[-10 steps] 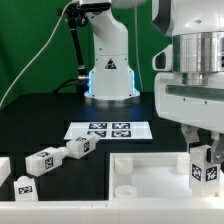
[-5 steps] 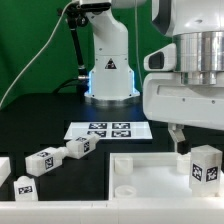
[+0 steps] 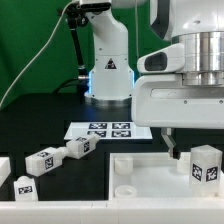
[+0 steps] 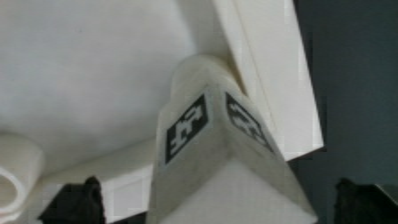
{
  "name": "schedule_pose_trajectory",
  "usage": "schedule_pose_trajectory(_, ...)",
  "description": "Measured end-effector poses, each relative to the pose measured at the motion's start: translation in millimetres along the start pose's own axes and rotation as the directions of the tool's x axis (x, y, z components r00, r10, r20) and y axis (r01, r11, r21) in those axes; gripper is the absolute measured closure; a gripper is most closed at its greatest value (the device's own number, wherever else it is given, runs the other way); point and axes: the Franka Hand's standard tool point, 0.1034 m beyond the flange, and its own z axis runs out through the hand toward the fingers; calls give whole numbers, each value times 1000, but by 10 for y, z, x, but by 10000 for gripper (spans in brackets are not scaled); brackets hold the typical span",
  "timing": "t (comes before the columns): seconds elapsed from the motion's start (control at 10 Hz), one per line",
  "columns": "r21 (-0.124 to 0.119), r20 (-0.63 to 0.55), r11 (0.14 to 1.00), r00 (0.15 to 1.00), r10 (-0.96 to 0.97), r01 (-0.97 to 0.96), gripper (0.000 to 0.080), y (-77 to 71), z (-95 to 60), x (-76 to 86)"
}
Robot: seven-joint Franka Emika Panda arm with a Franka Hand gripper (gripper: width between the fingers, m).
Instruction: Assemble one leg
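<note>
A leg (image 3: 205, 165), a chunky white post with a black-and-white tag, stands upright on the white flat panel (image 3: 145, 172) at the exterior view's right. My gripper (image 4: 222, 205) hangs just above it, open and empty. In the wrist view the leg (image 4: 214, 135) fills the middle, with the dark fingertips (image 4: 80, 200) wide apart on either side and not touching it. In the exterior view one finger (image 3: 171, 146) shows to the left of the leg. Several more legs (image 3: 80, 148) lie on the table at the exterior view's left.
The marker board (image 3: 108, 130) lies on the black table in front of the robot base (image 3: 108, 75). The panel has a round corner hole (image 3: 127, 165) with a raised rim. A green backdrop stands behind.
The gripper was round the leg a second ago. It has let go. The leg stays standing on the panel.
</note>
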Motion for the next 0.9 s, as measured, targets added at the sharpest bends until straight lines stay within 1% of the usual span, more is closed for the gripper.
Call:
schedule_pose_trajectory(0.1, -1, 0, 997, 997, -76, 76, 150, 2, 1, 0)
schedule_pose_trajectory(0.2, -15, -4, 976, 976, -217, 216, 150, -28, 0, -12)
schedule_pose_trajectory(0.3, -34, -6, 934, 935, -355, 355, 150, -88, -2, -38)
schedule_pose_trajectory(0.5, -34, -1, 875, 876, -483, 483, 150, -135, -14, -54)
schedule_pose_trajectory(0.6, -34, -1, 839, 840, -543, 543, 150, -135, -29, -44)
schedule_pose_trajectory(0.7, -36, 1, 807, 808, -590, 589, 150, -88, -30, -19)
schedule_pose_trajectory(0.8, -37, 3, 798, 798, -602, 602, 178, -61, -27, -6)
schedule_pose_trajectory(0.9, -36, 2, 803, 803, -596, 595, 178, -70, -27, -11)
